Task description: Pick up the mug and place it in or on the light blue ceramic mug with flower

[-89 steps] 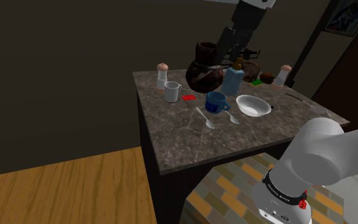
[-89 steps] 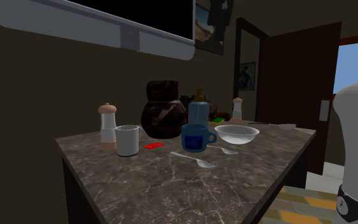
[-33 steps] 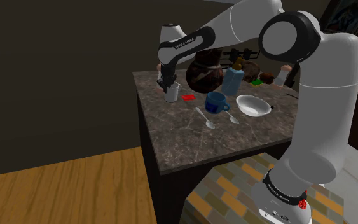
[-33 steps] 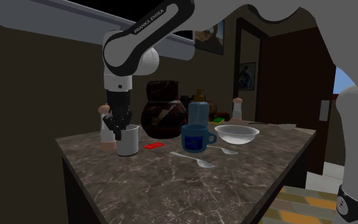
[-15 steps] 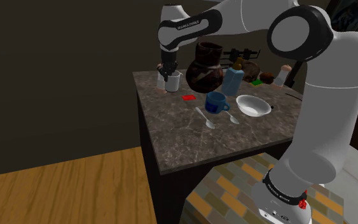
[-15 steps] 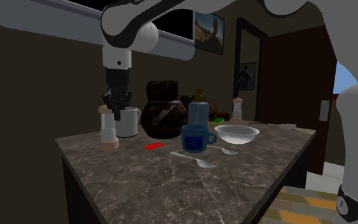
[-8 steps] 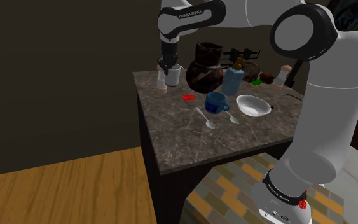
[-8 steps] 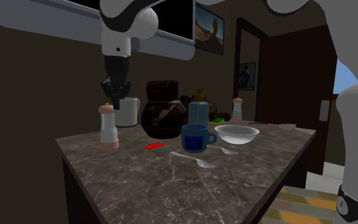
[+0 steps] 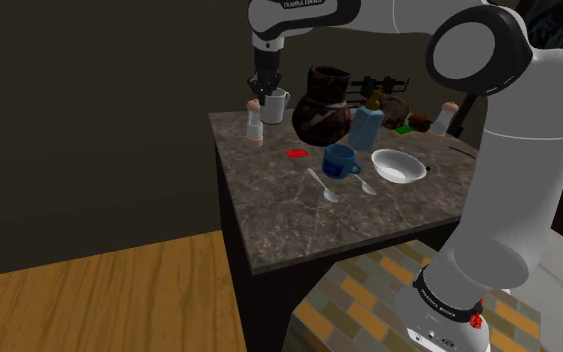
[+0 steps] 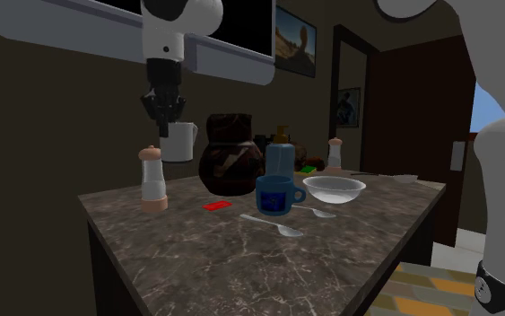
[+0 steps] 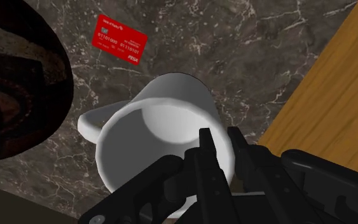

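mug (image 9: 275,106) raised higher above marbled counter (image 9: 299,220), jaws clamped on its rim, wood floor (image 9: 89,300) beside

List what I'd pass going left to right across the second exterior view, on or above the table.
The shaker → white mug, up in the air → dark jug → blue mug → bowl.
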You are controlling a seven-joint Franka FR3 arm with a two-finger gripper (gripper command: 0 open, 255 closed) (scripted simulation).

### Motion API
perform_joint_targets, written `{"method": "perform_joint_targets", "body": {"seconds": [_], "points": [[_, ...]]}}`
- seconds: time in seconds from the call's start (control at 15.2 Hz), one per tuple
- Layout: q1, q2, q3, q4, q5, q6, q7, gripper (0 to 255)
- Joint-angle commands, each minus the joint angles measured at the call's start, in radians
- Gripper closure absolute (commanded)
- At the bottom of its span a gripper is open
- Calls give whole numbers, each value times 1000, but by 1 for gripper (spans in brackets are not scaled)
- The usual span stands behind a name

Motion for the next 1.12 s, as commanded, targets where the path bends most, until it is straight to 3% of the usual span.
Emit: {"method": "perform_joint_targets", "body": {"seconds": [0.0,0.13,0.53,1.06], "points": [[1,1,0,28,0,-27,-1,255],[1,2,0,49,1,-47,-2,255],[-43,-235,-22,-253,13,23,-66,255],[-94,-507,-76,-541,13,46,-168,255]]}}
